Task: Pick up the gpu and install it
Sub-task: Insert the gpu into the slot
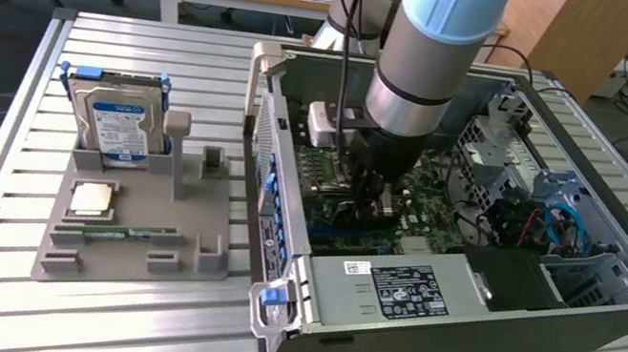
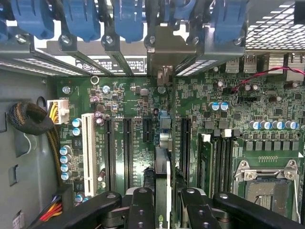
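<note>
My gripper [image 2: 164,212] is shut on the gpu [image 2: 162,167], a thin dark card seen edge-on between the two black fingers [image 2: 142,207]. The card stands upright over the green motherboard [image 2: 124,95], in line with the expansion slots [image 2: 127,148]. Its silver bracket [image 2: 164,50] reaches the rear slot openings under the blue latches [image 2: 128,19]. Whether it sits fully in a slot I cannot tell. In the exterior view, the gripper [image 1: 369,195] is down inside the open computer case [image 1: 459,308], over the board.
A grey holder [image 1: 138,223] at the exterior view's left carries a hard drive [image 1: 116,127], a CPU [image 1: 97,196] and a RAM stick [image 1: 130,231]. Inside the case are the power supply [image 1: 397,292], cables [image 2: 28,119] and an open CPU socket [image 2: 267,186].
</note>
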